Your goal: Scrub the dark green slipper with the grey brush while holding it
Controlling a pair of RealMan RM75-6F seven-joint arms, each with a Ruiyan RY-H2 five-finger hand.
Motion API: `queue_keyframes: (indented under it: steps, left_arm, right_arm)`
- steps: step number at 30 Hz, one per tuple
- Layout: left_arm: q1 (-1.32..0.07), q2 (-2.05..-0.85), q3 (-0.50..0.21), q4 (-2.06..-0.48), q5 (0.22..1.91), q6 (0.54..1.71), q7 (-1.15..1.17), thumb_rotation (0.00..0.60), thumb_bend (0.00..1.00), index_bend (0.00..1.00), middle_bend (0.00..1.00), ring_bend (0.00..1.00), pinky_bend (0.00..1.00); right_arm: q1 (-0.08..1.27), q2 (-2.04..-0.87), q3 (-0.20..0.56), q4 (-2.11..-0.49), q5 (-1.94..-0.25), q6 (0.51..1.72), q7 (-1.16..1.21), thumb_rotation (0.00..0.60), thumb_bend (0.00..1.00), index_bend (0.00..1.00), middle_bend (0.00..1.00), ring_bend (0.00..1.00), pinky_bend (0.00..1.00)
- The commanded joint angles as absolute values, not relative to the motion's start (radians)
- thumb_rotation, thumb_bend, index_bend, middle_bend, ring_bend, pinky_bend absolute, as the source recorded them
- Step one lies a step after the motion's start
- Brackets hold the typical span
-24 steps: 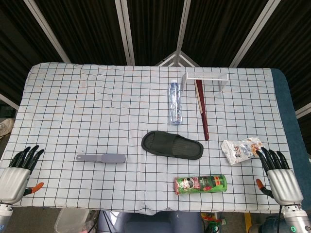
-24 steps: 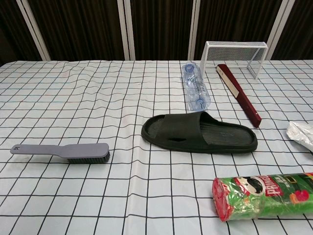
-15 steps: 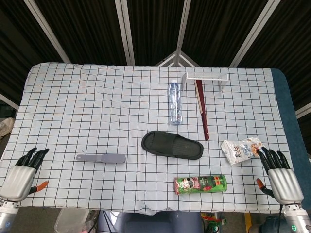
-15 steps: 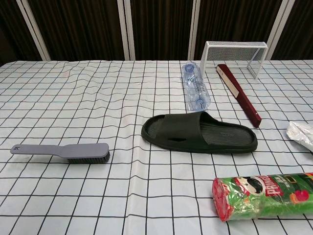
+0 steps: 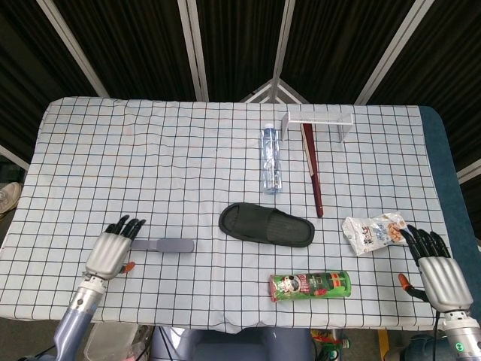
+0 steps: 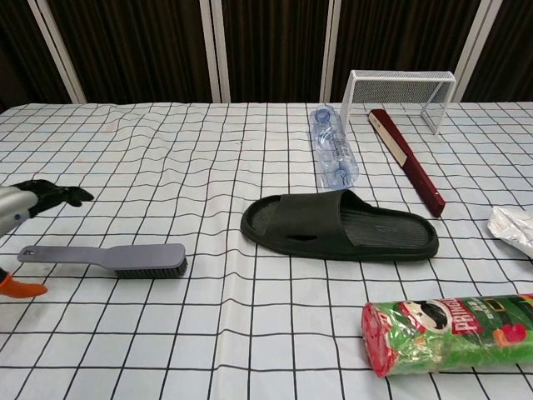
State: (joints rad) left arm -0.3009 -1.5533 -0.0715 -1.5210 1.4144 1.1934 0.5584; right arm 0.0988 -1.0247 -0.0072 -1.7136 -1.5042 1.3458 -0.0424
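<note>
The dark green slipper (image 5: 266, 225) (image 6: 340, 227) lies flat near the table's middle, sole down, toe end to the left. The grey brush (image 5: 167, 245) (image 6: 107, 258) lies to its left, bristles down, handle pointing left. My left hand (image 5: 113, 251) (image 6: 25, 206) hovers open over the brush's handle end, fingers stretched out, holding nothing. My right hand (image 5: 437, 271) is open at the table's near right corner, far from the slipper, and does not show in the chest view.
A green chips can (image 5: 310, 286) lies in front of the slipper. A crumpled snack bag (image 5: 372, 232) is beside my right hand. A water bottle (image 5: 271, 159), a dark red folded fan (image 5: 313, 169) and a white wire rack (image 5: 319, 123) lie behind the slipper.
My left hand has swung in from the table's near left corner to above the brush handle. The right hand has barely shifted. Slipper and brush have not moved.
</note>
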Motion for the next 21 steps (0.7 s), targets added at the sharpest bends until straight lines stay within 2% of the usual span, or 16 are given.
queue_keyframes:
  steps: [1,6,8,14,21]
  left_arm:
    - [-0.337,-1.597,-0.095,-1.512,1.382,1.152,0.576,0.600,0.22,0.14,0.20,0.12,0.29]
    - [-0.368,-1.633,-0.099,-1.514,1.372,1.124,0.566,0.600,0.24,0.17,0.25,0.17,0.33]
    - [-0.376,-1.643,-0.100,-1.508,1.374,1.123,0.555,0.600,0.29,0.20,0.28,0.19,0.34]
    - [-0.400,-1.668,-0.109,-1.480,1.388,1.121,0.496,0.600,0.35,0.23,0.31,0.21,0.35]
    - [-0.429,-1.701,-0.109,-1.451,1.380,1.096,0.472,0.600,0.36,0.27,0.35,0.24,0.38]
  right_arm:
    - [0.103,-1.020,-0.009,-1.710,-1.501,1.335,-0.029,0.600,0.40,0.00,0.00,0.00,0.00]
    - [0.104,-1.016,-0.012,-1.710,-1.508,1.332,-0.018,0.600,0.40,0.00,0.00,0.00,0.00]
    - [0.104,-1.015,-0.014,-1.710,-1.509,1.333,-0.015,0.600,0.40,0.00,0.00,0.00,0.00]
    - [0.107,-1.016,-0.015,-1.706,-1.503,1.322,-0.013,0.600,0.40,0.00,0.00,0.00,0.00]
    - [0.111,-1.017,-0.013,-1.702,-1.497,1.316,-0.011,0.600,0.40,0.00,0.00,0.00,0.00]
